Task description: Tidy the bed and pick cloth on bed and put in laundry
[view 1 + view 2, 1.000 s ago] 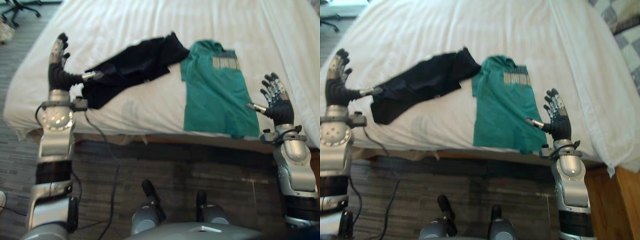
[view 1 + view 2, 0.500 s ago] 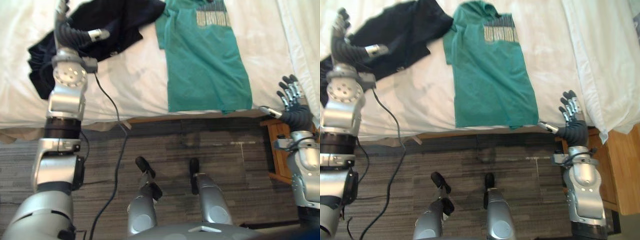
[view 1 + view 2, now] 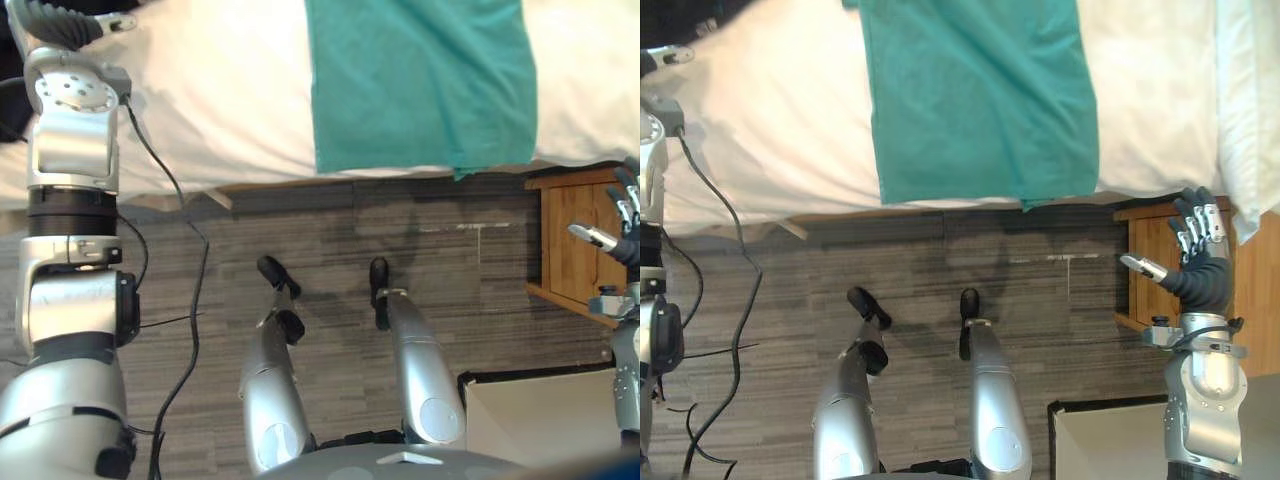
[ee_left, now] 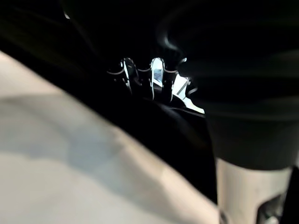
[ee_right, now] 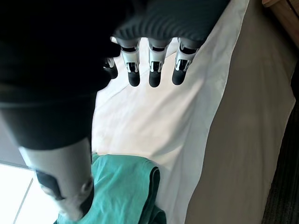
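A teal shirt [image 3: 980, 90] lies flat on the white bed [image 3: 230, 100], its hem hanging over the near edge. The black cloth [image 4: 154, 130] lies on the sheet at the far left, and a bit of it shows at the edge [image 3: 8, 105]. My left hand [image 3: 62, 22] is stretched out over the bed to that cloth; in the left wrist view its fingers [image 4: 149, 81] are straight, close over the dark fabric, curled round nothing. My right hand [image 3: 1200, 255] hangs open off the bed's right side, holding nothing. Its wrist view shows the teal shirt [image 5: 121, 191].
A wooden nightstand [image 3: 1150, 250] stands under my right hand beside the bed. A pale box with a dark rim [image 3: 530, 420] sits on the floor at the lower right. Grey plank flooring [image 3: 330, 230] runs along the bed's near edge.
The camera has tipped down, so the bed now lies along the top of the view. My left hand has reached further onto the black cloth. My right hand has moved off the bed's edge.
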Robot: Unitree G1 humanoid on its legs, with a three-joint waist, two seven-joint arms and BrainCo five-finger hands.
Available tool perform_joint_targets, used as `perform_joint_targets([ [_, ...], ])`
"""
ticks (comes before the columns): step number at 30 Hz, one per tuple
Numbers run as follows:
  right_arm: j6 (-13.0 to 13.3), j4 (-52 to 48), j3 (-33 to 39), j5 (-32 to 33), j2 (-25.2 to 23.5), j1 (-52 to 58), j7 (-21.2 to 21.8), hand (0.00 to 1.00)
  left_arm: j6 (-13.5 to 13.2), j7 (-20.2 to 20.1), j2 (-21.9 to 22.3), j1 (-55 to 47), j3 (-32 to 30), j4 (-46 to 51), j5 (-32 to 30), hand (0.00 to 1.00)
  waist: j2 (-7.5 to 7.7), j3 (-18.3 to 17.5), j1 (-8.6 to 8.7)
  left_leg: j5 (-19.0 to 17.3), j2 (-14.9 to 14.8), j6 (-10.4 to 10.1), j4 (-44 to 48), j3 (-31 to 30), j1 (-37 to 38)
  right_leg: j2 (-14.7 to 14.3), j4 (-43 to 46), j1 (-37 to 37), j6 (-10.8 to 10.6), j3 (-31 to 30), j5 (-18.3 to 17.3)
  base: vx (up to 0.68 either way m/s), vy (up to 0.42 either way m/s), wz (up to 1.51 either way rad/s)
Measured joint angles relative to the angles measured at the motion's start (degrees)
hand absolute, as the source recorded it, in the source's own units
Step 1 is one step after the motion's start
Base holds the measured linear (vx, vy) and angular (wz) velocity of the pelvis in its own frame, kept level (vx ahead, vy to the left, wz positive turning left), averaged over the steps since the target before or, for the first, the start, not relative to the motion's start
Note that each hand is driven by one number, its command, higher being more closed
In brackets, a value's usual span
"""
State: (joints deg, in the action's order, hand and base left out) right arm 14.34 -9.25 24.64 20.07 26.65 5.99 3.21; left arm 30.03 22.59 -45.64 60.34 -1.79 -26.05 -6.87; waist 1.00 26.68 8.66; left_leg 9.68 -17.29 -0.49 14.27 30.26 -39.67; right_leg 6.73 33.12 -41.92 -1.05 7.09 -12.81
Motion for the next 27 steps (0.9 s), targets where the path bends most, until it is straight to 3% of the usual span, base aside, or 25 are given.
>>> perform_joint_targets([
  [1,0.01,0.03,0.05,0.11,1.4,-0.46,0.02,0.0,1.38,-0.8,-0.31,1.67,-0.05,0.03,-4.86,1.0,0.27,0.82,-0.06,-0.13,-0.04,0.2,0.88,-0.15,-1.61,0.32,1.31,-1.75,-0.15,0.02,-0.27,-0.01,-0.047,0.09],
  [3,0.02,0.1,0.11,1.25,2.24,-2.34,0.14,0.0,2.62,-4.46,-0.64,3.05,-0.15,-0.14,-12.27,1.0,0.13,1.97,0.03,-0.44,-0.44,0.61,2.34,-0.67,-3.39,0.36,2.08,-2.98,-0.18,0.24,-0.3,0.0,-0.02,0.03],
  [5,0.42,1.37,0.13,4.55,3.11,-4.33,0.19,0.0,2.81,-11.29,-1.15,2.86,-0.2,0.1,-22.67,1.0,0.17,2.29,-0.08,-0.8,-0.98,1.02,4.15,-1.29,-6.18,0.37,2.99,-5.13,-0.19,0.56,-0.29,0.01,-0.006,0.02],
  [8,0.42,2.45,0.63,6.87,4.07,-6.17,0.19,0.0,1.89,-15.96,-4.14,2.63,0.0,1.47,-27.44,1.0,0.13,2.54,0.11,-1.1,-1.32,1.25,5.13,-1.78,-7.66,0.24,3.02,-6.05,-0.38,0.67,-0.14,0.0,-0.001,0.02],
  [10,0.46,2.38,0.7,7.47,4.91,-6.24,0.37,0.0,0.84,-16.45,-5.02,0.99,-0.37,2.49,-27.41,1.0,0.11,2.53,-0.03,-1.51,-1.48,1.29,5.54,-1.55,-7.59,0.08,2.67,-6.0,-0.54,0.21,-0.04,0.02,0.001,-0.12],
  [11,0.47,2.4,0.82,8.34,6.7,-6.26,0.83,0.0,-1.24,-16.29,-5.91,-1.43,-1.29,2.92,-24.98,1.0,0.04,2.5,-0.14,-2.04,-1.82,1.37,5.92,-1.03,-7.3,-0.23,1.75,-5.66,-0.87,-0.26,0.39,0.04,0.006,-0.2],
  [13,0.47,2.36,0.98,8.66,7.72,-6.28,1.19,0.0,-2.58,-15.54,-6.95,-2.27,-1.78,3.35,-21.24,1.0,-0.02,2.47,-0.19,-2.13,-1.97,1.38,5.67,-0.95,-6.82,-0.55,0.53,-4.86,-1.08,-0.5,0.99,0.06,0.018,-0.16],
  [15,0.41,1.03,0.83,8.4,7.78,-6.2,1.0,0.0,-11.48,-12.03,-6.37,-7.32,-2.62,3.72,-11.41,1.0,-0.11,2.51,-0.52,-2.1,-1.56,1.41,3.65,0.17,-3.04,-0.39,-1.99,-1.06,-1.5,-0.73,1.78,0.11,0.025,-0.06],
  [16,0.41,0.46,0.81,8.32,7.66,-6.15,0.94,0.0,-13.05,-11.6,-6.05,-8.83,-2.57,4.15,-9.88,1.0,-0.11,2.5,-0.63,-2.1,-1.38,1.4,3.28,0.42,-2.08,-0.34,-2.5,-0.11,-1.63,-0.82,1.87,0.1,0.019,0.01],
  [18,0.41,-5.62,0.78,6.29,5.33,-4.57,0.05,0.0,-19.31,-10.98,-1.64,-18.89,-1.98,11.22,-1.15,1.0,-0.51,2.17,-1.76,-2.0,0.65,1.25,-0.5,1.49,4.35,0.58,-5.79,6.09,-2.16,-0.84,2.18,0.11,0.035,0.08],
  [19,0.41,-6.75,0.68,5.39,4.49,-4.19,-0.01,0.0,-20.55,-11.0,-0.46,-20.97,-1.38,12.95,0.48,1.0,-0.6,2.06,-2.02,-1.94,1.11,1.17,-1.34,1.78,5.69,0.81,-6.45,7.43,-2.24,-0.73,2.21,0.13,0.054,0.17],
  [20,0.36,-8.95,-0.12,2.4,1.86,-3.43,-0.1,0.0,-23.2,-11.76,3.29,-27.29,0.75,18.09,4.45,1.0,-0.91,0.72,-2.33,-1.58,2.44,1.01,-3.76,1.98,8.31,1.5,-8.34,10.18,-2.57,-0.21,2.39,0.15,0.06,0.19],
  [23,-0.9,-10.82,-3.84,-5.46,-3.11,-1.41,-1.02,0.0,-26.47,-17.75,12.92,-41.16,6.3,27.4,11.16,1.0,-0.79,-4.35,-3.46,-0.89,4.99,0.68,-8.78,2.19,13.25,2.48,-13.05,15.88,-3.45,0.95,2.91,0.17,0.052,0.18],
  [24,-1.27,-10.97,-4.44,-6.1,-3.54,-1.04,-1.18,0.0,-26.61,-19.05,13.86,-42.98,7.12,28.45,11.89,1.0,-0.76,-4.76,-3.58,-0.85,5.29,0.65,-9.35,2.11,14.18,2.59,-13.7,17.04,-3.51,1.27,2.94,0.2,0.043,0.29],
  [26,-3.85,-11.98,-7.79,-9.96,-5.25,1.11,-1.32,0.0,-26.63,-27.14,17.72,-53.28,11.29,34.25,14.83,1.0,-0.4,-8.2,-4.95,-0.85,6.03,0.64,-10.79,2.08,17.67,2.77,-17.46,22.8,-4.1,3.1,3.37,0.2,0.032,0.33],
  [27,-4.15,-12.1,-8.18,-10.4,-5.58,1.48,-1.32,0.0,-26.64,-28.14,18.1,-54.83,11.75,35.4,14.96,1.0,-0.21,-8.85,-5.2,-0.85,6.14,0.64,-11.08,2.12,18.07,2.74,-17.9,23.49,-4.17,3.36,3.43,0.22,0.02,0.33],
])
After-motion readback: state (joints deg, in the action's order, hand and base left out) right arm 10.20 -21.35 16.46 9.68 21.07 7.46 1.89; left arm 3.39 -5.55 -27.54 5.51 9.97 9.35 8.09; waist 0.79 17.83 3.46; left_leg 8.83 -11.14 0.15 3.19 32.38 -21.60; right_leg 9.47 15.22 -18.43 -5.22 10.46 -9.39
